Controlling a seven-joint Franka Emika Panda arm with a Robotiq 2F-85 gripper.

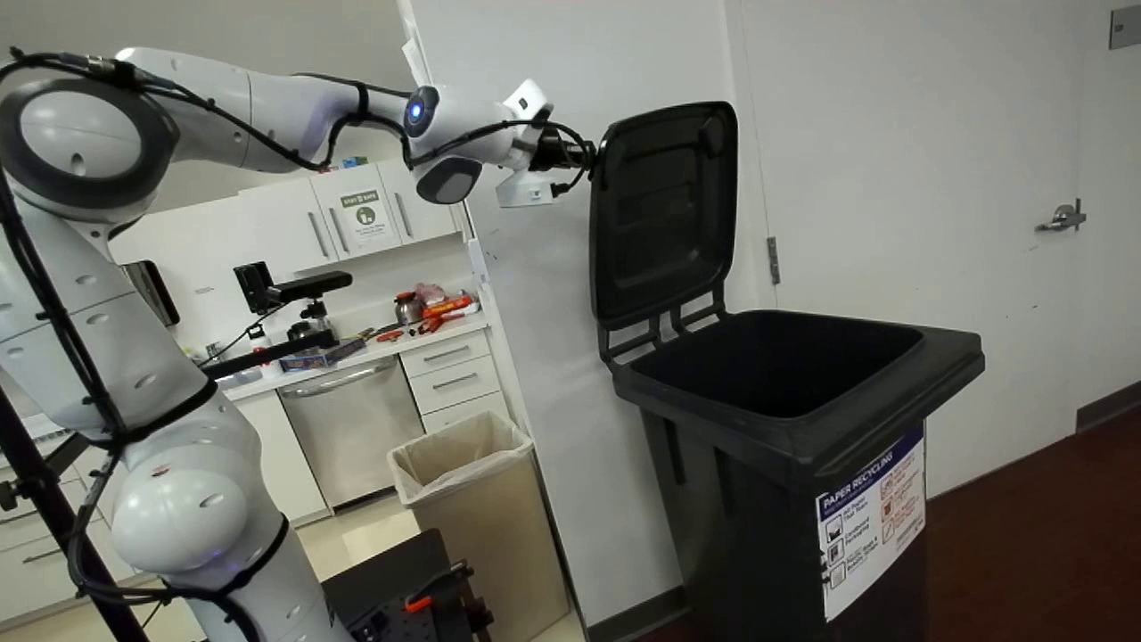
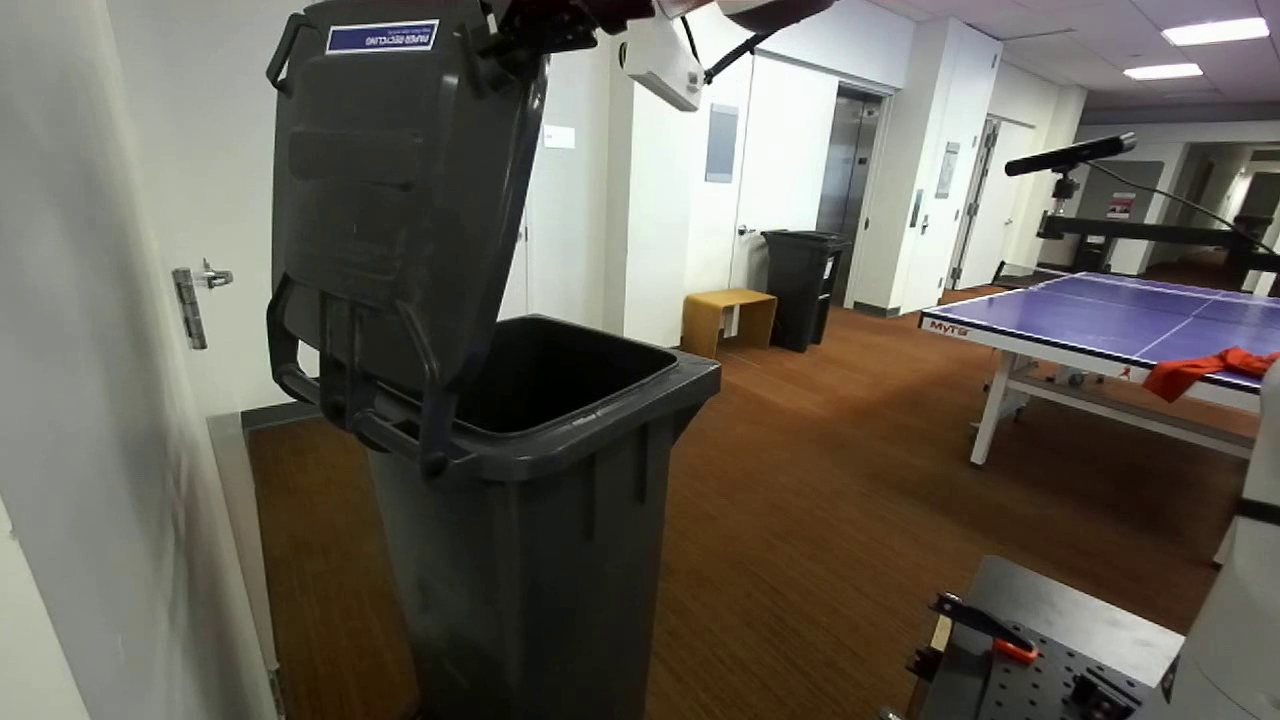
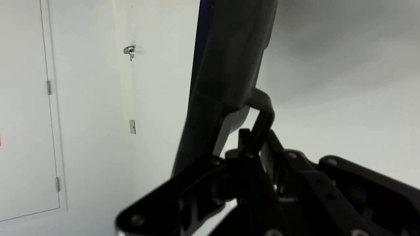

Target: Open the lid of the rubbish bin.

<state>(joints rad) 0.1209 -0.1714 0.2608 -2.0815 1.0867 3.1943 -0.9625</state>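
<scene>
The black rubbish bin point(image 1: 749, 508) stands on the floor by the white wall, with its mouth uncovered; it also shows in an exterior view point(image 2: 530, 590). Its black lid point(image 1: 664, 223) stands nearly upright on its hinges, leaning slightly back, and its labelled top side shows in an exterior view point(image 2: 360, 190). In the wrist view the lid point(image 3: 229, 55) is seen edge-on with a loop handle point(image 3: 264, 103). My gripper point(image 3: 258, 136) has one finger on each side of this handle and looks shut on it. In an exterior view the gripper point(image 1: 584, 156) is at the lid's upper edge.
A beige open bin point(image 1: 481, 526) with a liner stands between the arm and the wall. A white wall point(image 1: 535, 357) is close behind the lid. A black mounting plate point(image 2: 1060, 610) is at the robot's base. A purple table-tennis table point(image 2: 1120, 310) stands farther off.
</scene>
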